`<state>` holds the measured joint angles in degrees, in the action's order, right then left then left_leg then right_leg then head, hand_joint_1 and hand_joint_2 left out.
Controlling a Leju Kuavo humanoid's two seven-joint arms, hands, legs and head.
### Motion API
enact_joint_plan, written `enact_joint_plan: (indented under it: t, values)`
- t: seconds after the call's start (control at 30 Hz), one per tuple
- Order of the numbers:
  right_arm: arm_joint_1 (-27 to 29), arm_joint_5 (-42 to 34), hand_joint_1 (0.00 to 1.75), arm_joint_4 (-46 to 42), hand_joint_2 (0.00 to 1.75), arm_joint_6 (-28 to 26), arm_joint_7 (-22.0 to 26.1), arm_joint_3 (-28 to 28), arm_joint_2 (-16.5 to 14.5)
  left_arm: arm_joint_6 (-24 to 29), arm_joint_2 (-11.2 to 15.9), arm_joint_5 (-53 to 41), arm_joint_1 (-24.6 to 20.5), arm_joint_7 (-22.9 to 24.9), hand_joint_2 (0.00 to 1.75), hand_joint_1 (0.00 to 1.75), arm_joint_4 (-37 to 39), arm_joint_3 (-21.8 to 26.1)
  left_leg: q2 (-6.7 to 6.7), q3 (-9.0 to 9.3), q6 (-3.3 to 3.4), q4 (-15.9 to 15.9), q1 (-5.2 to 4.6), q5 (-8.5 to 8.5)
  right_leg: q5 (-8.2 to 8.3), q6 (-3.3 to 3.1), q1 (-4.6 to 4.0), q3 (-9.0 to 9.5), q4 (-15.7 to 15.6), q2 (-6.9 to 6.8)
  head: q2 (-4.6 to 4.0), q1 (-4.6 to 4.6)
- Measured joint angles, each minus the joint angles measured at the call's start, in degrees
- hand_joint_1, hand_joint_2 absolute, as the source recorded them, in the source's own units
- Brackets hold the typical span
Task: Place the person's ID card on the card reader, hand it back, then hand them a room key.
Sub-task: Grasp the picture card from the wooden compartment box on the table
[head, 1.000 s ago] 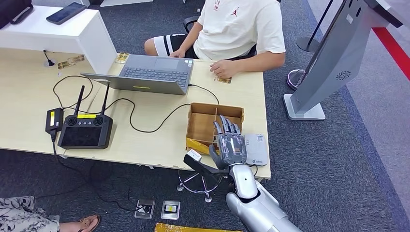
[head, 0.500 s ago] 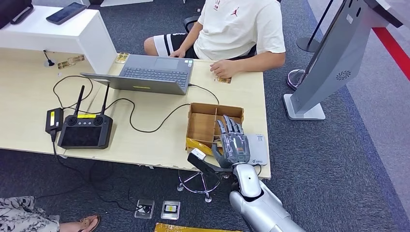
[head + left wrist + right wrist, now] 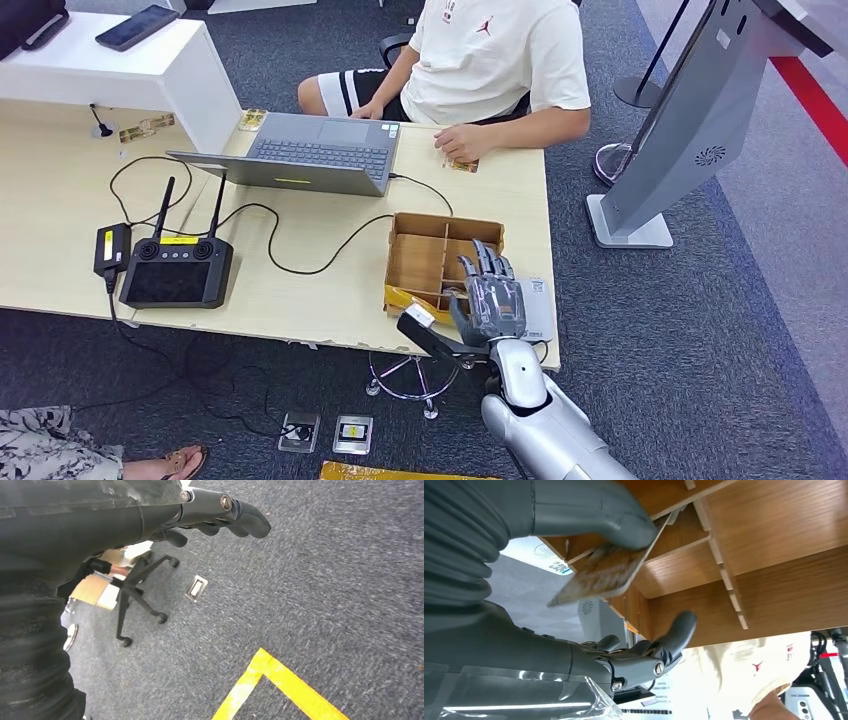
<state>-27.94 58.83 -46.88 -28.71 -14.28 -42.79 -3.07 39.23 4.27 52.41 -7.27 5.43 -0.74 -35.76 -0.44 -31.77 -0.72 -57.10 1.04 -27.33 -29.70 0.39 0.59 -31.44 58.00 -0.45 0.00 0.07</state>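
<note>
Card (image 3: 601, 575) is being pinched under the right hand (image 3: 492, 305)'s thumb, over the wooden divider box (image 3: 425, 255) near the desk (image 3: 300, 290)'s front right corner. The left hand (image 3: 210, 515) is hanging over carpet, fingers (image 3: 247, 520) curled around nothing.

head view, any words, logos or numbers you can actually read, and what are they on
No text is legible.
Person's white shirt: a red jumping-figure logo and a small red mark at the collar, no readable words.
Grey card reader: small print, too blurred to read.
Black controller: yellow label, too small to read.
Grey kiosk: a round grille, no lettering.
</note>
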Motion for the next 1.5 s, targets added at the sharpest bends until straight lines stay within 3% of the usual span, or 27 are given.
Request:
enact_joint_plan:
  t: [0.23, 0.37, 0.6, 0.9, 1.03, 1.2, 1.33, 1.5]
  values:
    - [0.7, 0.0, 1.01, -0.2, 1.75, -0.2, -0.9, 0.4, 1.0, 0.0, 0.0, 0.7, 0.0, -1.4, 1.75, 0.0, 0.0, 0.0, 0.0, 0.0, 0.0, 0.0, 0.0, 0.0, 0.0, 0.0, 0.0, 0.0, 0.0, 0.0, 0.0, 0.0]
    - [1.1, -0.1, 1.23, -0.6, 1.75, -0.3, -1.3, 0.5, 1.5, 0.0, -0.1, 1.0, 0.0, -1.9, 1.75, 0.0, 0.0, 0.0, 0.0, 0.0, 0.0, 0.0, 0.0, 0.0, 0.0, 0.0, 0.0, 0.0, 0.0, 0.0, 0.0, 0.0]
    - [2.2, -0.1, 1.3, -2.0, 1.75, -0.2, -2.2, 1.2, 2.6, 0.0, -0.2, 2.1, 0.2, -4.5, 1.75, 0.0, 0.0, 0.0, 0.0, 0.0, 0.0, 0.0, 0.0, 0.0, 0.0, 0.0, 0.0, 0.0, 0.0, 0.0, 0.0, 0.0]
    - [3.7, 0.3, 1.75, -4.2, 1.75, -0.2, -3.1, 1.4, 4.1, 0.0, -0.5, 2.9, 0.3, -6.4, 1.75, 0.0, 0.0, 0.0, 0.0, 0.0, 0.0, 0.0, -0.01, 0.0, 0.0, 0.0, 0.01, 0.01, 0.0, -0.01, 0.0, 0.0]
    - [4.6, 1.2, 1.75, -5.9, 1.75, -1.6, -3.5, 1.9, 4.7, 0.0, -0.8, 3.1, 0.3, -7.9, 1.75, 0.0, 0.0, 0.1, 0.0, 0.01, 0.0, 0.0, -0.01, 0.0, 0.0, 0.0, 0.01, 0.0, 0.0, 0.0, 0.0, 0.0]
    - [6.7, 4.9, 1.75, -10.9, 1.75, -7.4, -3.4, 3.4, 5.8, 0.0, -1.6, 3.0, 0.2, -11.1, 1.75, 0.0, 0.0, 0.1, 0.0, 0.01, 0.01, 0.0, -0.01, 0.0, 0.0, 0.0, 0.01, 0.0, 0.0, 0.0, 0.0, 0.0]
    - [9.2, 10.6, 1.75, -19.4, 1.75, -10.8, -1.5, 5.3, 6.2, 0.0, -2.5, 2.4, 0.0, -12.8, 1.75, 0.0, 0.0, 0.1, 0.03, 0.01, 0.0, 0.0, -0.01, -0.01, 0.0, 0.0, 0.01, 0.0, 0.0, 0.02, 0.0, 0.0]
    - [11.2, 13.6, 1.75, -31.0, 1.75, -11.0, 2.3, 6.7, 6.3, 0.0, -3.4, 2.1, -0.4, -13.3, 1.75, 0.0, 0.0, 0.1, 0.05, 0.03, 0.0, 0.0, 0.0, -0.01, 0.0, 0.0, 0.01, 0.01, 0.0, 0.03, 0.0, -0.01]
